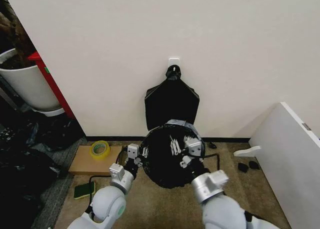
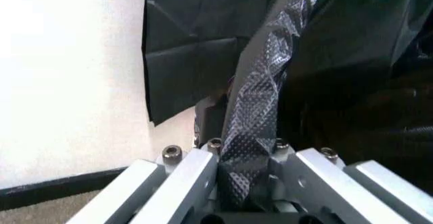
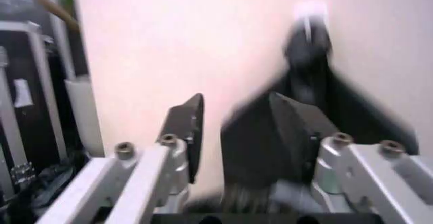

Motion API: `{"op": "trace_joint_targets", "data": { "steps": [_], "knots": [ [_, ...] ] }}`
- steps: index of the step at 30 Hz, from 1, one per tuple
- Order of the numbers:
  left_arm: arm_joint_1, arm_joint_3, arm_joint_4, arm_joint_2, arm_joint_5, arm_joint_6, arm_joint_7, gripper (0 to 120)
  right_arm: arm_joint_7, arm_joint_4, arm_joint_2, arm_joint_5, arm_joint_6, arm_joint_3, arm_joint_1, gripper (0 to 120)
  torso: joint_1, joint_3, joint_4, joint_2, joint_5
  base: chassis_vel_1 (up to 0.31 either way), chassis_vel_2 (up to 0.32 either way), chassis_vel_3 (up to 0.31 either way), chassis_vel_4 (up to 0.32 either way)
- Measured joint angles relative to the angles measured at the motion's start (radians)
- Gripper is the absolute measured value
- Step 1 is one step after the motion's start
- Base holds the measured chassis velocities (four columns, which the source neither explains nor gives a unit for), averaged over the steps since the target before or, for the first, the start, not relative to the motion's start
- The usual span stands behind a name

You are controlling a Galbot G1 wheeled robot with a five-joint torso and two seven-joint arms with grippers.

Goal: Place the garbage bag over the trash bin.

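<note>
Garbage bag [image 1: 167, 161] sits on the floor by the wall, hiding the trash bin entirely. Left tool [image 2: 247, 183] is clamped on a fold of it. Right tool [image 3: 233, 148], above the bag, stands apart, blurred.

We see a plain pale wall [image 1: 150, 49] w/ dark baseboard [image 1: 225, 139], brown carpet floor [image 1: 165, 204]. Far left: white planter pot [image 1: 27, 86], red panel [image 1: 50, 84]. Left, on the floor: cardboard sheet [image 1: 82, 164] w/ yellow tape roll [image 1: 100, 149]. Right: white board [image 1: 290, 149], tilted.
</note>
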Motion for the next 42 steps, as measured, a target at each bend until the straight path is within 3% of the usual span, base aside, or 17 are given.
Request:
{"op": "trace_joint_targets", "data": {
  "steps": [5,7,12,13,17,24,31,39,42],
  "knots": [
    [-0.003,-0.007,0.017,0.011,-0.004,-0.034,0.021,0,-0.137,-0.074,-0.058,-0.042,0.124,0.048,0.025,53,0.000,0.000,0.0001,0.000,0.0000,0.000,0.000,0.000,0.000],
    [-0.009,-0.015,0.042,0.028,-0.004,-0.081,0.058,0,-0.289,-0.152,-0.108,-0.062,0.245,0.102,0.046,65,0.000,0.000,0.0000,0.000,0.0001,0.000,0.000,0.000,0.000],
    [-0.019,-0.020,0.066,0.037,-0.002,-0.122,0.094,0,-0.398,-0.232,-0.140,-0.060,0.299,0.159,0.068,78,0.000,0.000,0.0001,0.000,0.0000,0.000,0.000,0.000,0.000],
    [-0.026,-0.023,0.084,0.041,0.009,-0.156,0.123,0,-0.565,-0.316,-0.146,-0.050,0.338,0.229,0.073,90,0.000,0.000,0.0000,0.000,-0.0001,0.000,0.000,0.000,0.000],
    [-0.037,-0.035,0.131,0.047,0.060,-0.231,0.176,0,-0.665,-0.374,-0.149,-0.028,0.346,0.279,0.070,98,0.000,0.000,0.0000,0.000,0.0001,0.000,0.000,0.000,0.000],
    [-0.036,-0.042,0.165,0.048,0.133,-0.298,0.216,0,-0.765,-0.455,-0.153,-0.001,0.356,0.345,0.066,100,0.000,0.000,-0.0001,0.000,-0.0001,0.000,0.000,0.000,0.000],
    [-0.024,-0.042,0.160,0.046,0.142,-0.323,0.228,0,-0.946,-0.505,-0.141,0.149,0.381,0.345,0.058,100,0.000,0.000,0.0000,0.000,0.0000,0.000,0.000,0.000,0.000],
    [-0.013,-0.044,0.134,0.048,0.143,-0.323,0.229,0,-0.966,-0.551,-0.114,0.186,0.385,0.321,0.070,100,0.000,0.000,0.0000,0.000,-0.0002,0.000,0.000,0.000,0.000],
    [-0.004,-0.045,0.119,0.052,0.144,-0.323,0.233,0,-0.916,-0.571,-0.104,0.149,0.393,0.314,0.079,100,0.000,0.000,0.0000,0.000,-0.0002,0.000,0.000,0.000,0.000]
  ]
}}
